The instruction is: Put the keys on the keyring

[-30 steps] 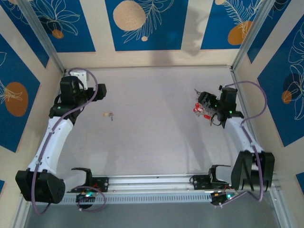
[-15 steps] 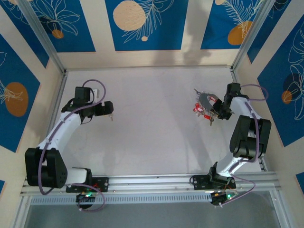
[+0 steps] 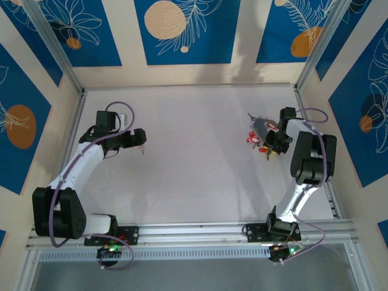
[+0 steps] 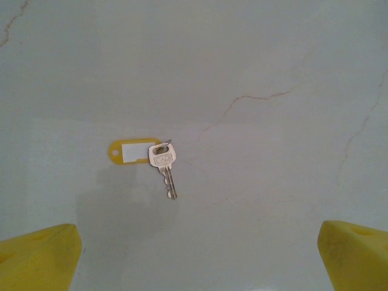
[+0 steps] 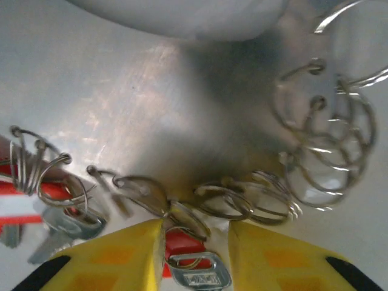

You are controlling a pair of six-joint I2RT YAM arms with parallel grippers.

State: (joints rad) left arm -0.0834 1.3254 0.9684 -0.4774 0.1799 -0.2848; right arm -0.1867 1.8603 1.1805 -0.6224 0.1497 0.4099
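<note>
— How is the left arm set?
— It runs up the left side, elbow bent low near its base, wrist turned inward. The left gripper points down, its fingers spread wide with nothing between them.
— And the right arm?
— Folded upright above its base, forearm reaching to the far right side. The right gripper faces inward, fingers set close, pinching the keys.

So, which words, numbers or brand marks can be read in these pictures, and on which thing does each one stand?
No text can be read anywhere.
Yellow tag: its white label is blank.
Loose key beside it: a stamped mark on the head, too small to read.
Key in the bunch, right wrist view: a stamped mark, blurred.
</note>
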